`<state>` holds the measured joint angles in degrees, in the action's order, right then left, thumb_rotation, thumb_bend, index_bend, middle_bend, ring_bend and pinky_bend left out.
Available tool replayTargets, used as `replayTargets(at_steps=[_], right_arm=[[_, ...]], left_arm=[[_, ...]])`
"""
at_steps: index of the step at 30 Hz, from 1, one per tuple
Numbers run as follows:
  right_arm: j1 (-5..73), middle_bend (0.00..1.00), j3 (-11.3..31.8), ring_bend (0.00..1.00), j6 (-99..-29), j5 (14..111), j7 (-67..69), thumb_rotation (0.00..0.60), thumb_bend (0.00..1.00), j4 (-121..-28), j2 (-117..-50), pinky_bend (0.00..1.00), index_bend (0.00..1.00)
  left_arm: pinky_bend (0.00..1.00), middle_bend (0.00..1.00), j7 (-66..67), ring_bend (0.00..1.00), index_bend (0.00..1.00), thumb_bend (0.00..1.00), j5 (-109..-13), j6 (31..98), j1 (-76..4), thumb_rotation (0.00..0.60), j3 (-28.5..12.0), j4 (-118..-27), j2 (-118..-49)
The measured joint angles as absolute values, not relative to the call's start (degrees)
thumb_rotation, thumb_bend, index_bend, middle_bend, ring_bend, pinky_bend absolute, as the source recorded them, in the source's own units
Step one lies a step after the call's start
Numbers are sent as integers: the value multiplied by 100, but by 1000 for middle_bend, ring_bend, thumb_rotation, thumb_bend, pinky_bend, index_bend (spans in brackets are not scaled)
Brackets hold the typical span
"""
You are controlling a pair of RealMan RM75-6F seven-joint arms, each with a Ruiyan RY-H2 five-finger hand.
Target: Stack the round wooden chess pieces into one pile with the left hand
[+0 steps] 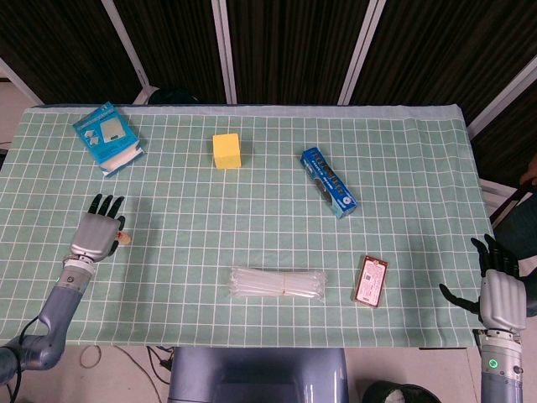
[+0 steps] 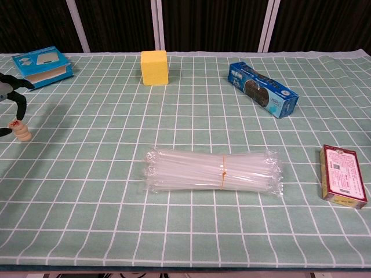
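Observation:
A small pile of round wooden chess pieces [image 2: 22, 132] stands on the green checked cloth at the far left, its top piece marked in red. In the head view only an edge of the pile [image 1: 125, 239] shows beside my left hand [image 1: 96, 230]. That hand hovers over the pile with its fingers spread. In the chest view its dark fingertips [image 2: 19, 100] hang just above and to the left of the pile, not closed on it. My right hand [image 1: 500, 290] hovers open at the table's near right corner, holding nothing.
A blue-and-white box [image 1: 107, 137] lies at the back left, with a yellow block [image 1: 226, 150] and a blue biscuit pack [image 1: 328, 181] at the back centre and right. A bag of clear straws [image 1: 278, 284] and a red box [image 1: 371, 280] lie near the front.

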<state>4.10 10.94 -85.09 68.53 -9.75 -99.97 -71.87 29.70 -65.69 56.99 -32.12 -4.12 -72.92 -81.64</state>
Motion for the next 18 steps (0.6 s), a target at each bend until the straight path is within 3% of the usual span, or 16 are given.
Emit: replayTargets(at_steps=[18], right_arm=[[411,50,1102,0,-8509,6841,-966,600,266,-10002,-7183,0,118]], left_arm=[[0,52,3064,0,448,304,-6597,5754,-3215,600,-385,-7329,-8183]])
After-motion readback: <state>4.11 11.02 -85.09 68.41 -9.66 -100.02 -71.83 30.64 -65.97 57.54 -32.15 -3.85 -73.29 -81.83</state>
